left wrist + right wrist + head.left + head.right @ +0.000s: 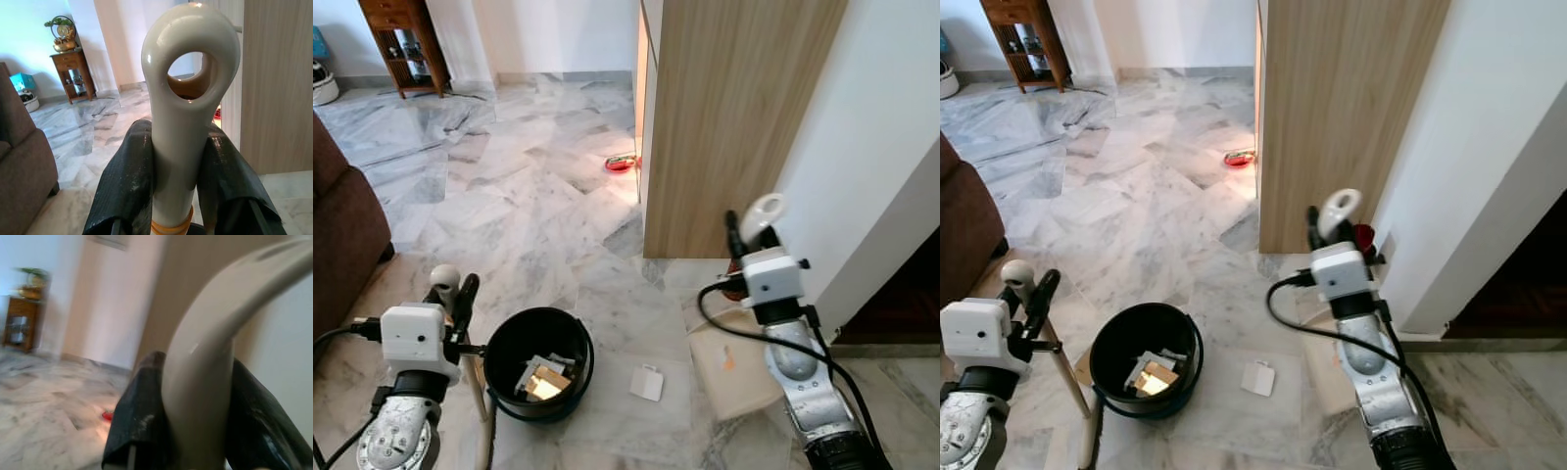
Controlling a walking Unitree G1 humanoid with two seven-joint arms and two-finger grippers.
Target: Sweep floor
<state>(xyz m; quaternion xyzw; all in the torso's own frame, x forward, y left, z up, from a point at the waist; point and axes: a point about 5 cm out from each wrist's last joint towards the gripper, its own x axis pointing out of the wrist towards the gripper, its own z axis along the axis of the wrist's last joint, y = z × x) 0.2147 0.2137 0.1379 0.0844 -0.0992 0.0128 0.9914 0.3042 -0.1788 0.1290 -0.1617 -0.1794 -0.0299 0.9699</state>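
Two grippers are clamped on two cream plastic handles: the left gripper has its fingers closed on the ring-topped handle of what is probably the broom, whose pale stick runs down just beside the black bucket, while the right gripper is closed on a curved looped handle, likely the dustpan's, near the wooden cabinet. Scraps of paper or card sit inside the round, glossy bucket, and one small white piece lies on the polished grey-veined marble floor close to it. Smooth plastic could twist or slide between the hard black fingers during a stroke, and the stick, so close to the bucket's rim, could knock it over and spill the scraps. A small red object lies farther off by the cabinet's edge.
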